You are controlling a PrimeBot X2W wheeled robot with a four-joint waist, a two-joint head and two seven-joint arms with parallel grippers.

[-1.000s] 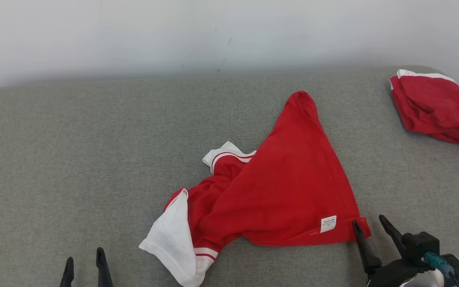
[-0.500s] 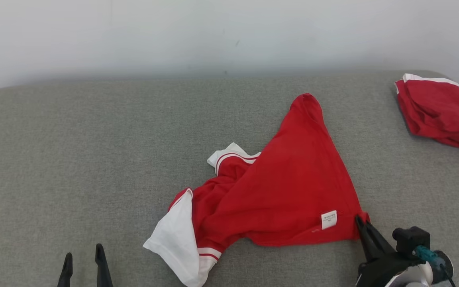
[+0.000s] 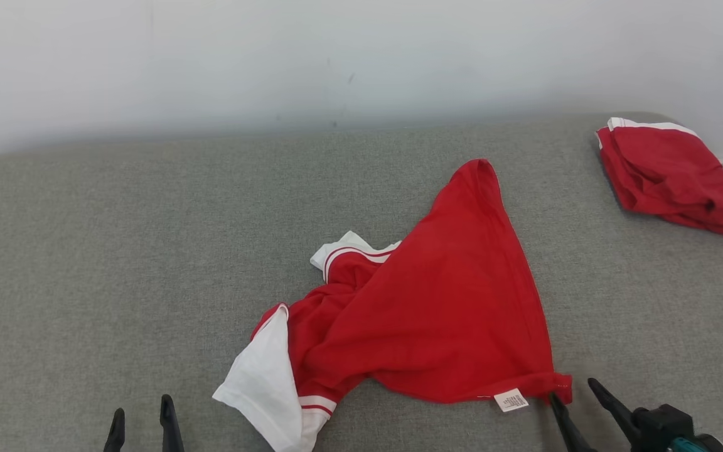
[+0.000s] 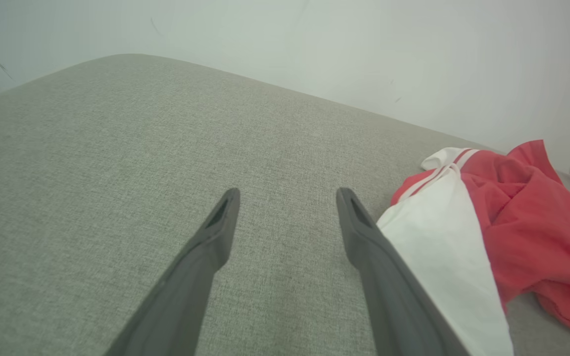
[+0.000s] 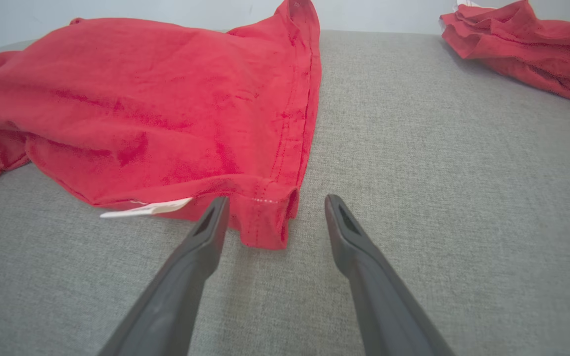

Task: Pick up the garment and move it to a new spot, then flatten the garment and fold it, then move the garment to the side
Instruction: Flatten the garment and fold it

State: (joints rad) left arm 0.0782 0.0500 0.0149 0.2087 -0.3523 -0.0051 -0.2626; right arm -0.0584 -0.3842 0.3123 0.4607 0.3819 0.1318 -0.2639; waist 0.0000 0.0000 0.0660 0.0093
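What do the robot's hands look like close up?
Each arm ends in two long, dark grey fingers that narrow toward the tip, with a sunken slot on the inner face near the end. Behind the right gripper sits a chunky black block with a teal plug on it.

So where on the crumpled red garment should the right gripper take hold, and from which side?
I'd take the near right hem corner of the garment, by the white label. It is a folded, stitched edge sticking out toward the robot, and it lies between the fingers of the open right gripper. Come in low from the robot's side.
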